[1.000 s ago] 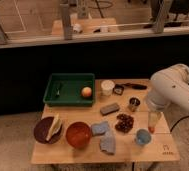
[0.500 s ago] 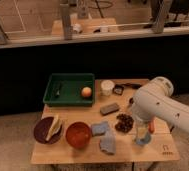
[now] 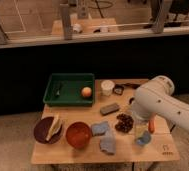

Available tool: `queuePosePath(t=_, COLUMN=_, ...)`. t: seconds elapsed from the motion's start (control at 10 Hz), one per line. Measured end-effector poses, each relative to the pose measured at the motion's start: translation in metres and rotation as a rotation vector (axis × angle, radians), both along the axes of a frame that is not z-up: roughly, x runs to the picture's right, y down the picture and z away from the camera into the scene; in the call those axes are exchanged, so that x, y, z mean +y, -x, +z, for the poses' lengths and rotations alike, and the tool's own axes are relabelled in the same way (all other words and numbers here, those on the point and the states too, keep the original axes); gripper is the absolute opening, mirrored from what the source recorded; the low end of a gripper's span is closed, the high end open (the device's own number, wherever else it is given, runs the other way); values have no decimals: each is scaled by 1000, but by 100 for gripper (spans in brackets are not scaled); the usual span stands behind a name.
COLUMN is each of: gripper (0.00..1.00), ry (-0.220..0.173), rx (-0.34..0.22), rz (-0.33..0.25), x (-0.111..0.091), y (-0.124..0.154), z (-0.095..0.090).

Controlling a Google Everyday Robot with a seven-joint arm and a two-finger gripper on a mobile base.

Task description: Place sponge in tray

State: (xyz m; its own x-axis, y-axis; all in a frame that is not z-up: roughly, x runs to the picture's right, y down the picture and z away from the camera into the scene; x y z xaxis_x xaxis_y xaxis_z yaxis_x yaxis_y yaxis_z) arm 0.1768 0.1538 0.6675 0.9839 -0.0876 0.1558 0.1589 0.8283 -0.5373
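Remaining: the whole task; the sponge (image 3: 99, 128) has not been gripped or lifted, and nothing is judged done.
Sponge: laid flat on the table (image 3: 63, 152) near its centre, toward 6 o'clock, just at 3 o'clock of the bowl (image 3: 79, 134), with the cloth (image 3: 108, 145) close at its 5 o'clock.
Tray (image 3: 68, 102): set at 11 o'clock of the table, well apart from the sponge; an orange ball (image 3: 86, 92) is held at its 3 o'clock end, a small dark item (image 3: 58, 89) toward 9 o'clock.
Bowl: nothing can be made out inside.
Plate (image 3: 40, 131): at 8 o'clock, with a yellowish item (image 3: 53, 127) laid across it.
Cups: a white cup (image 3: 107, 87) at 12 o'clock, a blue cup (image 3: 143, 138) at 4 o'clock; contents cannot be told.
Claw (image 3: 139, 127): hung below the white arm (image 3: 163, 105) at 4 o'clock, just above the blue cup; its jaws are taken to be spread wide, with nothing gripped.
Next: the claw is to be brought toward 9 o'clock onto the sponge.
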Motion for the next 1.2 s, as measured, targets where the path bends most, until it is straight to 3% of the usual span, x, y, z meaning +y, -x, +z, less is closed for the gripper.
queuePosePath(t=0.2, gripper=80, ry=28, rx=-69, rz=122, x=-18, y=44, z=15)
queuePosePath(t=0.5, gripper=80, ry=54, rx=-63, rz=191, x=-30, y=96, z=48)
queuePosePath(t=0.8, gripper=80, ry=111, rx=-46, rz=219, x=-8, y=112, z=87)
queuePosePath(t=1.2, gripper=80, ry=115, rx=-46, rz=221, x=-6, y=113, z=89)
